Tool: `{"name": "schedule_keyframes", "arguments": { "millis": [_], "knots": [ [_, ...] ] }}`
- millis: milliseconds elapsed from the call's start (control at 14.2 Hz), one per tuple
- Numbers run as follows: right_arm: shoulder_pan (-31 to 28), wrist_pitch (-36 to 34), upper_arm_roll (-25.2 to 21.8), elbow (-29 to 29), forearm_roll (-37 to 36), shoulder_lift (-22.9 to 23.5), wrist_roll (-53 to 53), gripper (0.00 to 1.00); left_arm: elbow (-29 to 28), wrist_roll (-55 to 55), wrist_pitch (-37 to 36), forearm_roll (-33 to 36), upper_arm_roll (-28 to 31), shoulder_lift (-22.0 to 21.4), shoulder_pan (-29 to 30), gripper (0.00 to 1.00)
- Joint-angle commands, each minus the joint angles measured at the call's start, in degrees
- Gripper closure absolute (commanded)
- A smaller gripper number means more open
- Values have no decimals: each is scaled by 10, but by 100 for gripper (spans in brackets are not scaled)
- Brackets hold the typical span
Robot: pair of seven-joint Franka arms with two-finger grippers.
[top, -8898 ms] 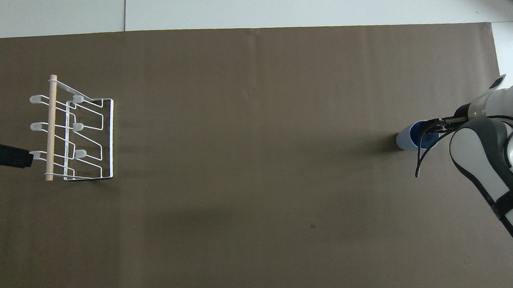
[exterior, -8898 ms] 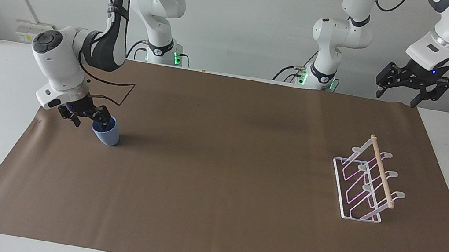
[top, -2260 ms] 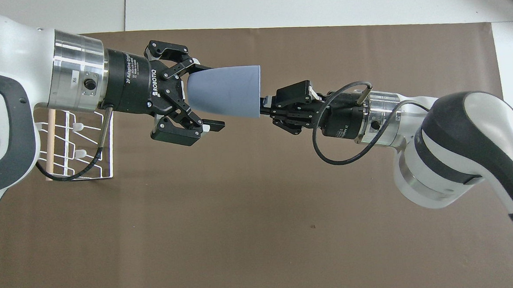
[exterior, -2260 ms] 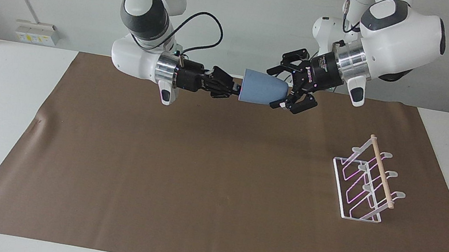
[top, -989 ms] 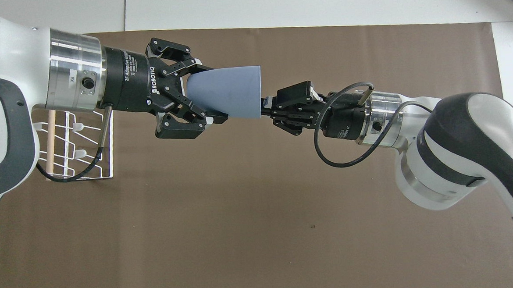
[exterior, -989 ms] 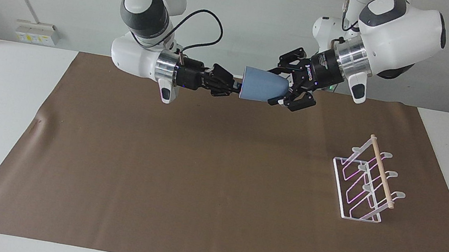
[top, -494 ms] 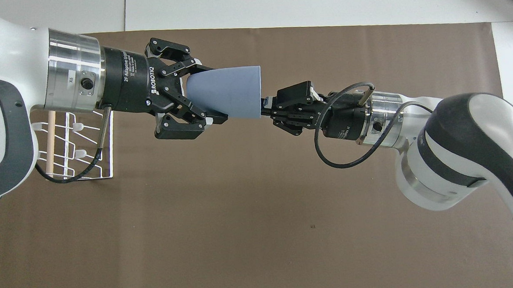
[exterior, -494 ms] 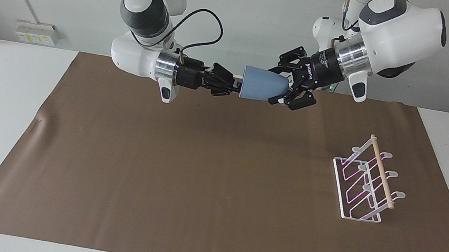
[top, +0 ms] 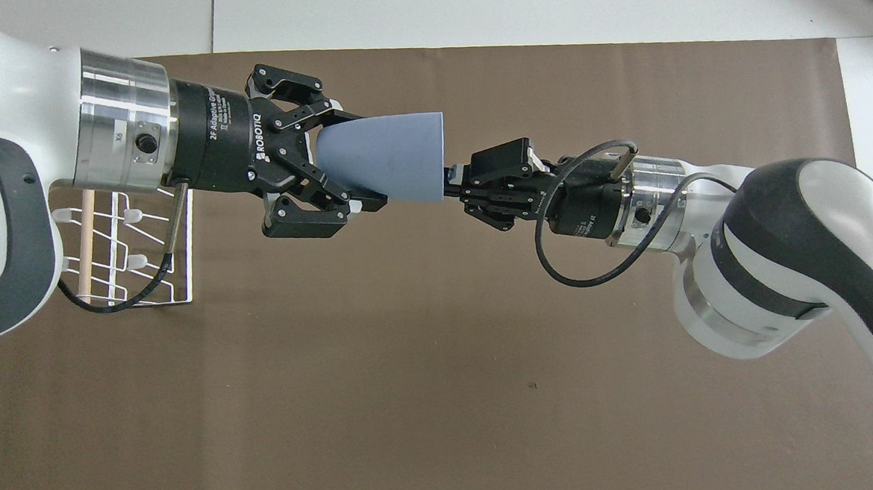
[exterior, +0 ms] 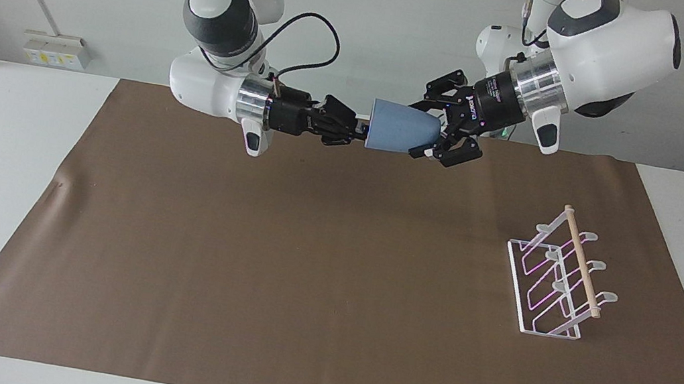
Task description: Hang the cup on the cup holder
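Facing view
Cup (exterior: 400,129): held on its side in mid-air over the brown mat (exterior: 322,324), wide end toward right arm.
Right gripper (exterior: 361,132): closed on cup rim.
Left gripper (exterior: 436,140): clamped on cup's narrow base.
Cup holder (exterior: 559,282): standing on mat, toward left arm's end.

Overhead view
Cup (top: 387,158): gripped at both ends, betw. left gripper (top: 350,160) & right gripper (top: 448,183).
Cup holder (top: 134,249): partly covered by left arm.

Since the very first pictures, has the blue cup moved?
Yes. The cup left the paper at the right arm's end and now hangs mid-air between both grippers, closer to the rack.
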Motion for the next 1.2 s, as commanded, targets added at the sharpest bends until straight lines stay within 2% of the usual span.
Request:
{"name": "schedule_keyframes", "arguments": {
  "millis": [0, 212, 494, 847, 918, 989, 1130],
  "knots": [
    [0, 17, 2, -4, 19, 0, 9, 100, -24, -13, 2, 2, 2, -28, -10, 100],
    [0, 22, 2, -4, 19, 0, 10, 97, -24, -13, 2, 2, 2, -28, -10, 100],
    [2, 24, 2, -3, 19, 0, 10, 84, -29, -12, 2, 2, 2, -32, -9, 100],
    [2, 24, 2, -3, 18, 0, 10, 76, -37, -8, 6, 2, 2, -38, -9, 100],
    [2, 24, 2, -3, 19, 0, 10, 59, -37, -7, 6, 2, 2, -38, -8, 100],
    [2, 25, 2, -3, 19, 0, 10, 36, -38, -6, 6, 2, 2, -38, -7, 100],
    [2, 25, 1, -3, 19, 0, 10, 23, -42, -5, 6, 2, 2, -40, -6, 100]
  ]
}}
